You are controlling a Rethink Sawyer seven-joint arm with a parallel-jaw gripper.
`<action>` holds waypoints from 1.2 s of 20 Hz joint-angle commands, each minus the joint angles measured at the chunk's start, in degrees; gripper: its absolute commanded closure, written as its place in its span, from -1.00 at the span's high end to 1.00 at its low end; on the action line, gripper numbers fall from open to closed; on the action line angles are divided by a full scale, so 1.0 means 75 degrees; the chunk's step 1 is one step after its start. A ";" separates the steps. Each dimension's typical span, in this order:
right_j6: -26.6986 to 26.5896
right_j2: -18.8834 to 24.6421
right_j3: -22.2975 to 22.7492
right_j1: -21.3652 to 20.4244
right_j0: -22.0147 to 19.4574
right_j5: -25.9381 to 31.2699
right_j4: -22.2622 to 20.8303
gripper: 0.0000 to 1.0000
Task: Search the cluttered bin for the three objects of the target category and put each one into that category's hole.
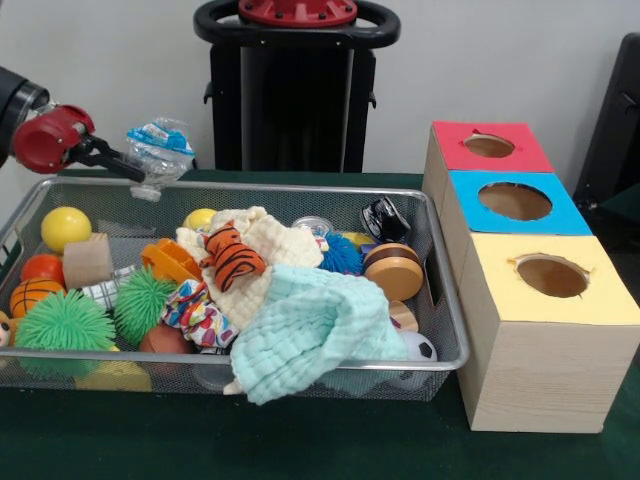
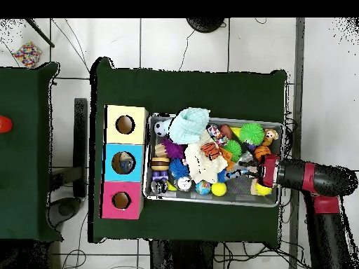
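Observation:
The bin (image 1: 120, 357) is a wide silver wire-mesh tray full of toys and cloths; it also shows in the overhead view (image 2: 210, 203). My gripper (image 1: 135, 168) hangs over the bin's far left corner. It is shut on a crumpled clear plastic bottle with blue print (image 1: 160, 145), held above the rim. In the overhead view the gripper (image 2: 251, 168) reaches in from the right end of the bin. Three boxes with round holes stand beside the bin: red (image 1: 489, 146), blue (image 1: 515, 201) and yellow (image 1: 552, 276).
In the bin lie a yellow ball (image 1: 66, 228), a wooden cylinder (image 1: 88, 260), green spiky balls (image 1: 65, 322), a tiger plush (image 1: 235, 255), a cream cloth (image 1: 270, 235), a mint cloth (image 1: 315, 325), a wooden yo-yo (image 1: 394, 272) and a blue spiky ball (image 1: 343, 255).

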 commanded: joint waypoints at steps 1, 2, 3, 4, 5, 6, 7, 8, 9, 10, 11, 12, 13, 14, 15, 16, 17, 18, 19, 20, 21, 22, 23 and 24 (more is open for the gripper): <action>-0.0173 -0.0921 -0.0668 -0.1333 0.1006 0.1476 -0.0545 -1.00; -0.0169 -0.0927 -0.0651 -0.1359 0.1016 0.1470 -0.0530 -1.00; -0.0163 -0.0937 -0.0608 -0.1403 0.1026 0.1435 -0.0512 -1.00; -0.0175 -0.0960 -0.0590 -0.1436 0.1042 0.1407 -0.0497 -1.00; -0.0171 -0.0984 -0.0571 -0.1461 0.1057 0.1379 -0.0483 -1.00; -0.0175 -0.1004 -0.0550 -0.1490 0.1072 0.1355 -0.0471 -1.00; -0.0185 -0.1023 -0.0534 -0.1513 0.1077 0.1328 -0.0476 -1.00; -0.0207 -0.1052 -0.0513 -0.1552 0.1089 0.1288 -0.0485 -1.00; -0.0236 -0.1085 -0.0518 -0.1579 0.1096 0.1253 -0.0509 -1.00; -0.0258 -0.1103 -0.0496 -0.1614 0.1097 0.1196 -0.0535 -1.00; -0.0284 -0.1117 -0.0468 -0.1655 0.1096 0.1131 -0.0578 -1.00; -0.0346 -0.1142 -0.0445 -0.1704 0.1103 0.1044 -0.0630 -1.00; -0.0362 -0.1156 -0.0418 -0.1748 0.1104 0.0959 -0.0678 -1.00; -0.0379 -0.1162 -0.0390 -0.1780 0.1102 0.0907 -0.0692 -1.00; -0.0403 -0.1180 -0.0393 -0.1795 0.1103 0.0868 -0.0725 -1.00; -0.0414 -0.1192 -0.0374 -0.1827 0.1103 0.0791 -0.0780 -1.00; -0.0453 -0.1203 -0.0370 -0.1845 0.1099 0.0691 -0.0850 -1.00; -0.0447 -0.1211 -0.0355 -0.1877 0.1097 0.0576 -0.0926 -1.00; -0.0437 -0.1200 -0.0322 -0.1888 0.1077 0.0498 -0.0958 -1.00; -0.0427 -0.1189 -0.0290 -0.1900 0.1058 0.0421 -0.0990 -1.00; -0.0424 -0.1186 -0.0266 -0.1876 0.1023 0.0369 -0.0992 -1.00; -0.0402 -0.1153 -0.0211 -0.1847 0.0967 0.0330 -0.0938 -1.00; -0.0364 -0.1121 -0.0157 -0.1801 0.0910 0.0313 -0.0859 -1.00; -0.0285 -0.1085 -0.0086 -0.1770 0.0851 0.0320 -0.0753 -1.00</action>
